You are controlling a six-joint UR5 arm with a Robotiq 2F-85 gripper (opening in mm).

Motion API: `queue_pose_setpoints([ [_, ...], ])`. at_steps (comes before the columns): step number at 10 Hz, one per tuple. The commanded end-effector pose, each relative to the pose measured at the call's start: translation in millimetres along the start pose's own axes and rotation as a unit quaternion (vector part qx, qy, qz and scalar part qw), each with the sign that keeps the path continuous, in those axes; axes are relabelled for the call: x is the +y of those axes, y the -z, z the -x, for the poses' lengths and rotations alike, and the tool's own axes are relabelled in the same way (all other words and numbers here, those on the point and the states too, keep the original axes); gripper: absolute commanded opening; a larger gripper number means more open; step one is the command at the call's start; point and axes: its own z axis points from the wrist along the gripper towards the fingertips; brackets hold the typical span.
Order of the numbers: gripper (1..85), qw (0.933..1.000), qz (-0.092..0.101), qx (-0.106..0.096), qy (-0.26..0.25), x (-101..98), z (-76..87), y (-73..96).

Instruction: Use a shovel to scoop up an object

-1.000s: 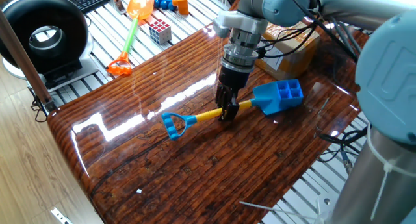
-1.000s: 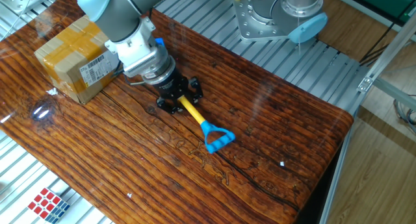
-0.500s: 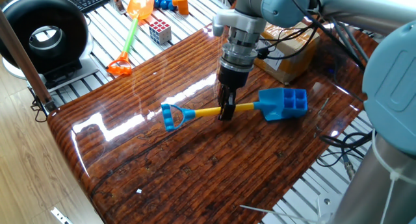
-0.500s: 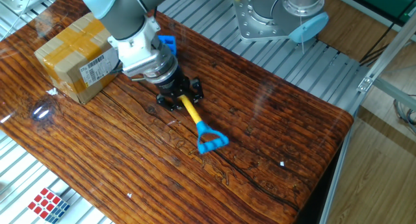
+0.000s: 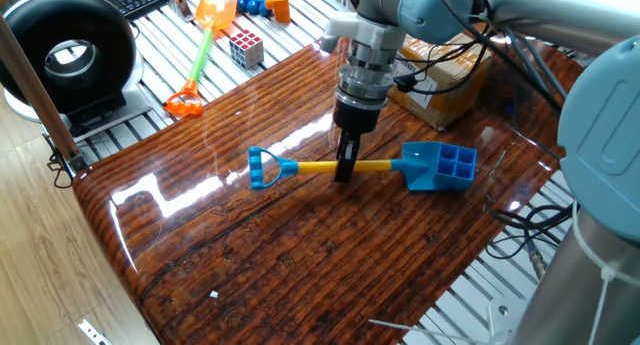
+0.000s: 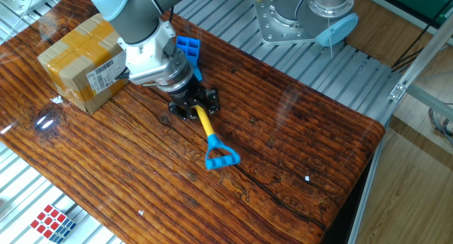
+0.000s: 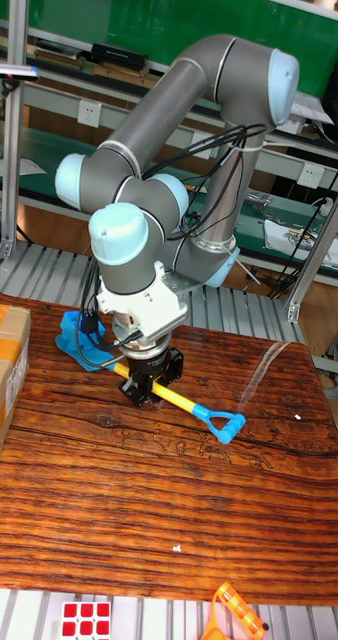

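The claw is pressed together on the yellow stick of the shovel, about halfway along it. The claw leans as it points down at the table. The stick is pinched between the two fingers, and this can be seen best in the one fixed view.

The shovel is long and lies almost flat, low over the wood. Its long line runs across the table. On one side of the claw the blue loop is seen. On the other side the blue blade is seen, near the brown box.

The piece with square holes is found at the blade end, well away from the loop. It cannot be told for sure whether it is part of the blade or a separate thing resting on it. Either way, this piece lies along the same line as the stick, out on the blade, away from the claw. A lift or a further push would have to be made along that line, it is judged.

This piece is small and bright blue, with little square holes in rows. It is about as wide as the blade. In the other fixed view it is partly hidden behind the arm.
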Motion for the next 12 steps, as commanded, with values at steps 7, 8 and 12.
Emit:
queue_pose_setpoints([
  [7, 1.0, 0.9960, 0.028, -0.010, -0.085, -2.1, 23.9, 3.7],
  [8, 1.0, 0.9951, 0.035, -0.014, -0.091, -1.8, 30.3, 6.2],
  [12, 1.0, 0.9911, 0.040, -0.026, -0.125, -11.4, 46.2, 7.7],
])
